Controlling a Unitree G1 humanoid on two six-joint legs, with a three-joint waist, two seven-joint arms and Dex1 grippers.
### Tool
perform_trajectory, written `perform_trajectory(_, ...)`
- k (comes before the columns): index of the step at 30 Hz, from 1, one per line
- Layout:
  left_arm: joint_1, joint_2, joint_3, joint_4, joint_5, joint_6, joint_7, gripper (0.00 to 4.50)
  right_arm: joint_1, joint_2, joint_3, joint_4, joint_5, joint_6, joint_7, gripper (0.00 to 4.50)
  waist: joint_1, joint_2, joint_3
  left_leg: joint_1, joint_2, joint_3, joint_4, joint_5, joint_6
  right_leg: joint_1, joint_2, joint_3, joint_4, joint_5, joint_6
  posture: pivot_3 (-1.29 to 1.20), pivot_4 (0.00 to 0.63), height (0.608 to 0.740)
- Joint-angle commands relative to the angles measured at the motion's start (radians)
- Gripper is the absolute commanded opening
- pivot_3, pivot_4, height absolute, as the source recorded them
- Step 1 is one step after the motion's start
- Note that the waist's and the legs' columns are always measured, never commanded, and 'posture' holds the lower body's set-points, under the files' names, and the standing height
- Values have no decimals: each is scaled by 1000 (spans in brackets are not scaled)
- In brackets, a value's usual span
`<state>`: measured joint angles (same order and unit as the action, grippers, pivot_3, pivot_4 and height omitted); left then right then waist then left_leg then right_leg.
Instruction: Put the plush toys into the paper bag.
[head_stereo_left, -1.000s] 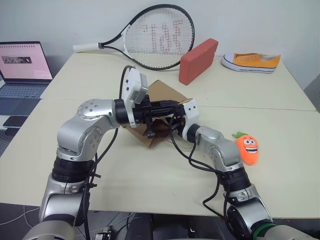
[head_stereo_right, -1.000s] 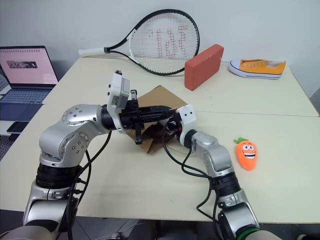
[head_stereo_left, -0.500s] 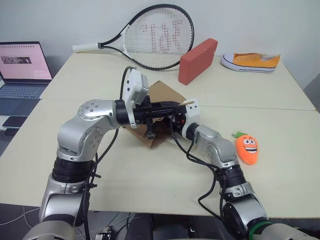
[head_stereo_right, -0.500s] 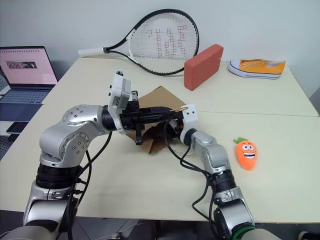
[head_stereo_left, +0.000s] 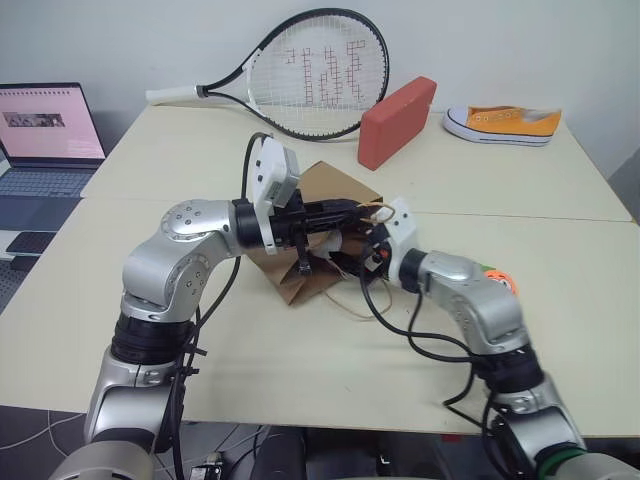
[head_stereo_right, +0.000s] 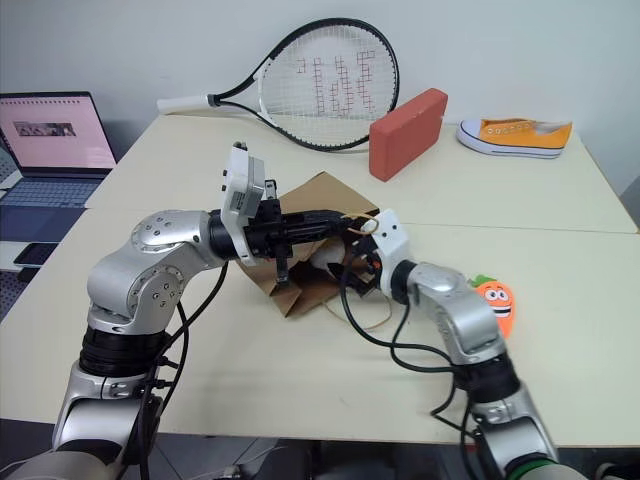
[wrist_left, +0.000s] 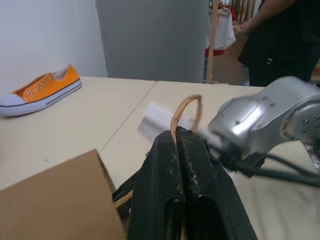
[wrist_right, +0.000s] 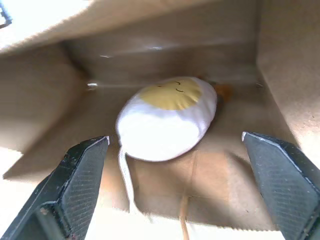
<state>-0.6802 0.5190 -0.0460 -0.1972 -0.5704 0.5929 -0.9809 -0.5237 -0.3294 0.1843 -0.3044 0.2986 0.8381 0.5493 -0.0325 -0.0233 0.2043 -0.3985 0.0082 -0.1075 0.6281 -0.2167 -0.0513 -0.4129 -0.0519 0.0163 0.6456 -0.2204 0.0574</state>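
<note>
The brown paper bag (head_stereo_left: 326, 184) lies on its side mid-table, mouth toward the right. My left gripper (wrist_left: 176, 136) is shut on the bag's tan loop handle (wrist_left: 186, 106), holding the mouth up. Inside, on the bag's lower wall, rests the white egg plush toy (wrist_right: 167, 117) with its yellow face patch. My right gripper (wrist_right: 175, 147) stands open just outside the mouth, fingers wide on either side of the egg and apart from it. The orange carrot plush toy (head_stereo_right: 494, 299) lies on the table to the right, partly hidden behind my right forearm.
A tennis racket (head_stereo_left: 300, 75), a red brick-shaped block (head_stereo_left: 397, 122) and an orange sneaker (head_stereo_left: 505, 123) lie along the far side. A laptop (head_stereo_left: 45, 135) and a phone (head_stereo_left: 30, 243) sit at the left. A person (wrist_left: 280, 35) stands beyond the table.
My right gripper has opened, left the egg toy inside the bag and drawn back toward the right; its forearm now covers part of the carrot. The left gripper kept still.
</note>
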Motion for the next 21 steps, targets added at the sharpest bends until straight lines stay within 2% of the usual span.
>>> perform_trajectory(1,-10,-11,3,-13,4,-28,9,0,18,-105,-81,-142,78,49,84,4473,1,0,0,0,0,0,0,0,0,0,0,0,0,0,0,0,150,740)
perform_trajectory(4,-9,-15,1,-5,8,-37,11,0,57,-219,-160,-203,146,81,146,4473,3,0,0,-1,0,0,0,0,0,0,0,0,-1,0,0,0,150,740)
perform_trajectory(9,-14,-25,-5,10,17,-52,10,0,150,-340,-289,-293,301,96,261,4473,0,0,0,0,0,0,0,0,0,0,0,0,-1,0,0,0,150,740)
perform_trajectory(15,-31,-41,22,28,28,-78,42,0,315,-457,-434,-250,214,-40,244,4473,4,0,0,0,0,1,1,0,0,1,0,0,-1,0,0,0,150,740)
perform_trajectory(21,-37,-62,37,42,29,-102,84,0,543,-472,-611,-227,173,-83,202,4473,7,-1,0,-1,0,1,1,0,0,1,0,0,-2,0,0,0,150,740)
